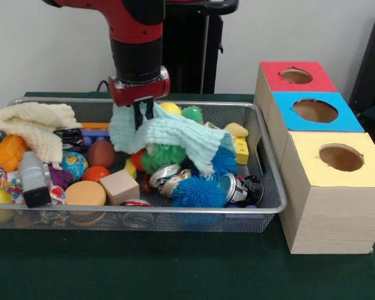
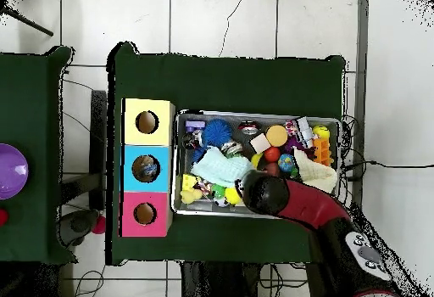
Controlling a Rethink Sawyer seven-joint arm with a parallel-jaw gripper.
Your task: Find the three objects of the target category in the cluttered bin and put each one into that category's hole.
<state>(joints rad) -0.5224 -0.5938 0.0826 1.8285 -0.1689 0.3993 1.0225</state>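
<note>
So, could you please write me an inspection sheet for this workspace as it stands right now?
Surface: green cloth table.
Job's things: wire bin; red box, blue box and yellow box in a row beside it, each with a round hole on top.
Clutter: mint cloth, cream towel, blue spiky ball, wooden cube, orange disc.
Hand: hand shut on mint cloth, lifting it.
Cables: loose cables on the floor.
Surroundings: tiled floor; side table with purple bowl.
</note>
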